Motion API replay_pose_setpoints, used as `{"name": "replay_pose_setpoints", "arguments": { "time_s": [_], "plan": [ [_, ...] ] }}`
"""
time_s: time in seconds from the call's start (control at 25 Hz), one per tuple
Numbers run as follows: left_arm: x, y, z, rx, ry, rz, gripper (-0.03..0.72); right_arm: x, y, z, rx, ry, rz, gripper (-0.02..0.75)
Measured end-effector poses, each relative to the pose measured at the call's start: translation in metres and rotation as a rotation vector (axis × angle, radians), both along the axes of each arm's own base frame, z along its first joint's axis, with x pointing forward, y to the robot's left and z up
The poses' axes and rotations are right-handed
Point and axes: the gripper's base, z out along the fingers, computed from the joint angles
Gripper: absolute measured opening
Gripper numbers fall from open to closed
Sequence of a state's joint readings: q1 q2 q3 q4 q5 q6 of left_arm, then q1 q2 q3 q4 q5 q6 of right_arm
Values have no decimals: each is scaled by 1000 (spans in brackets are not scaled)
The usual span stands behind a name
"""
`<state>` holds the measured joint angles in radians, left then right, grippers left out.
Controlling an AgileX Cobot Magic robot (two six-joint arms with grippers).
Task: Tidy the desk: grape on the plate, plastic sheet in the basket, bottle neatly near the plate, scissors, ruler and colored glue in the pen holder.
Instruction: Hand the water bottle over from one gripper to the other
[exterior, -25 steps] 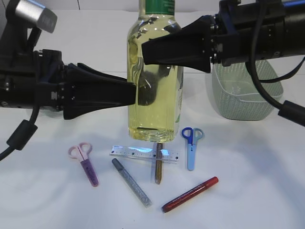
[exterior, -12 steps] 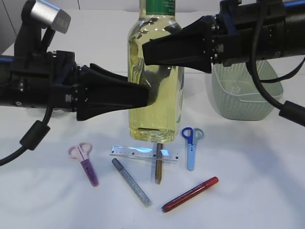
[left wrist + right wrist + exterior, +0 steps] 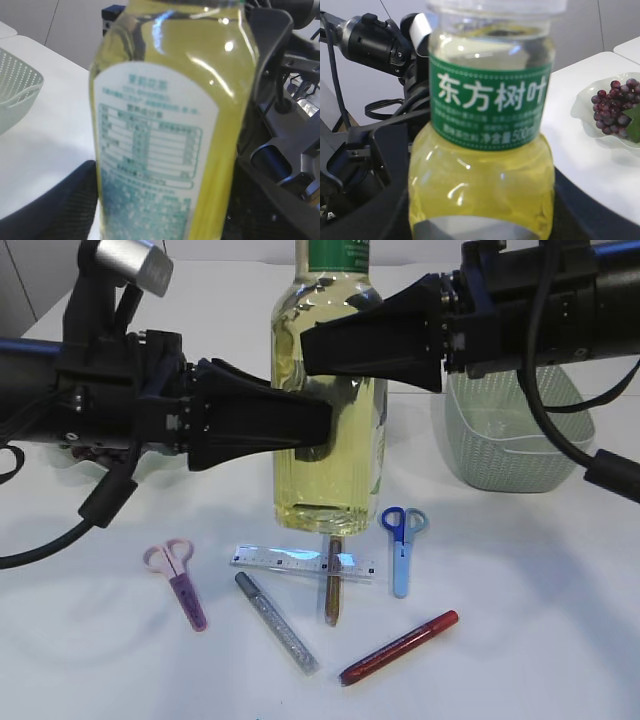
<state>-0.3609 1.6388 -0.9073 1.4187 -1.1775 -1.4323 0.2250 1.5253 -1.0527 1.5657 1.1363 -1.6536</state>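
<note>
I see the bottle held upright in the air above the white table, filled with yellow liquid, its green neck label cut off by the top edge of the exterior view. Both arms reach in level from opposite sides. The left gripper comes in horizontally at mid-height of the bottle; its dark fingers straddle the bottle's body, spread wide. I cannot tell from the frames whether the pads press the plastic or only flank it. The right gripper comes in horizontally higher up, at the bottle's shoulder below the green label; its jaws sit on either side of the bottle, partly spread to that width. They hold the bottle up.

The green basket stands behind the right arm, well apart from the bottle. The grapes lie on a clear plate, seen in the right wrist view.

In front of the bottle lie the ruler, a brown glue pen crossing it, a silver glue pen, a red glue pen, pink scissors to the left and blue scissors to the right.
</note>
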Motion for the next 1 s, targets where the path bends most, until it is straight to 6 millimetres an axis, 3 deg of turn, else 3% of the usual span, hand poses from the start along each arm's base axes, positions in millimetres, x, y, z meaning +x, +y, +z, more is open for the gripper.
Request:
{"name": "replay_pose_setpoints", "arguments": {
  "time_s": [0.24,1.0],
  "plan": [
    [0,-14,-4,8,4,-33,594,-1,-1,-2,-20,-4,9,447],
    [-3,-25,-7,-1,20,-45,596,-2,-1,-2,-28,0,30,445]
  ]
}}
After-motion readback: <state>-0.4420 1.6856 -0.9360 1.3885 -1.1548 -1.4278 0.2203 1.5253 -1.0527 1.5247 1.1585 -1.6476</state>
